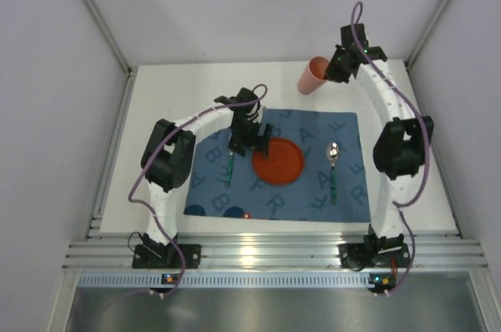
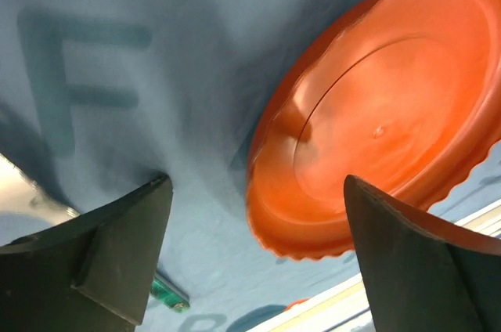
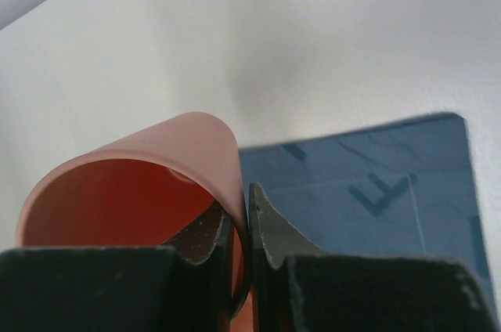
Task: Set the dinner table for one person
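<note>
The left pincer (image 2: 257, 183) stands wide and holds nothing. It hangs low over the mat (image 2: 156, 50), with the plate's (image 2: 376, 128) scalloped rim between and just beyond its fingers (image 2: 117, 246). The right pincer (image 3: 241, 211) is nearly closed and nips the wall of the cup (image 3: 133, 183), one finger inside the mouth and one outside.

From above, the cup (image 1: 313, 75) leans at the far side of the surface (image 1: 180, 97), just past the mat's far edge. Whether its base touches the surface cannot be told. The fork (image 1: 229, 166) lies left of the plate (image 1: 278, 161). Its green handle shows, but its head is covered by the left pincer (image 1: 249, 138). In the left wrist view only a green tip shows low between the fingers, and a blurred bright metal shape sits at the left edge. The right wrist view cuts off the cup's lower part behind its own fingers. The spoon (image 1: 333, 167) lies right of the plate, bowl toward the far side, apart from both arms.

The surface is plain matt white and spans the floor of the booth from wall to wall, with the arms bolted at its near edge. The blue lettered mat (image 1: 344, 132) lies on its near middle part and carries the plate, fork and spoon. White panels close the left, right and far sides, with metal posts in the far corners and a ribbed metal rail along the near edge.
</note>
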You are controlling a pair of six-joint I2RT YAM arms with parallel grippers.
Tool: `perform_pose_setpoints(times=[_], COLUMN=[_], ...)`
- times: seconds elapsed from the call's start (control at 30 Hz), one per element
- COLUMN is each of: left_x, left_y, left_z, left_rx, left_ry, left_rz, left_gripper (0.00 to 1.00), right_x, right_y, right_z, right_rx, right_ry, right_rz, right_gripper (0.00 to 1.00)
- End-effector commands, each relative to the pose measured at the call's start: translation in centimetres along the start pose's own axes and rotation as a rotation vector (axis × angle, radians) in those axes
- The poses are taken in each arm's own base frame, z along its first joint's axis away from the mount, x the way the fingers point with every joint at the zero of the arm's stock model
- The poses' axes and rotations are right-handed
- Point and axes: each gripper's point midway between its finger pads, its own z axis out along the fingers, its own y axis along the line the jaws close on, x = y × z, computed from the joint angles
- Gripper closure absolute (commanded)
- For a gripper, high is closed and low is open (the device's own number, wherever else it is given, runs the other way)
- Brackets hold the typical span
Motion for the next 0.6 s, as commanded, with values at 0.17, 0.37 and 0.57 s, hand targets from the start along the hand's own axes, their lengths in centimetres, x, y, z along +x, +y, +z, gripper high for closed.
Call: perform_pose_setpoints(times=[0.17, 0.37, 0.57], left_x=[-2.5, -3.3, -2.9], left_y=[-1.1, -1.6, -1.4], left_z=[-5.7, -8.6, -10.7], left_rx=[-0.008, 0.004, -0.017], left_ry=[-0.211, -0.3, -0.341], left_rz=[-0.04, -0.087, -0.105], left_gripper=[0.02, 0.02, 0.02], right_x=[2.7, 6.9, 7.6], right_y=[-4.9, -8.0, -9.4], right_z=[-8.9, -6.3, -3.6], right_rx=[0.106, 0.192, 0.24], right_ry=[-0.026, 0.065, 0.071], right_rz=[-0.113, -0.109, -0.124], right_gripper=[1.0, 1.0, 1.0])
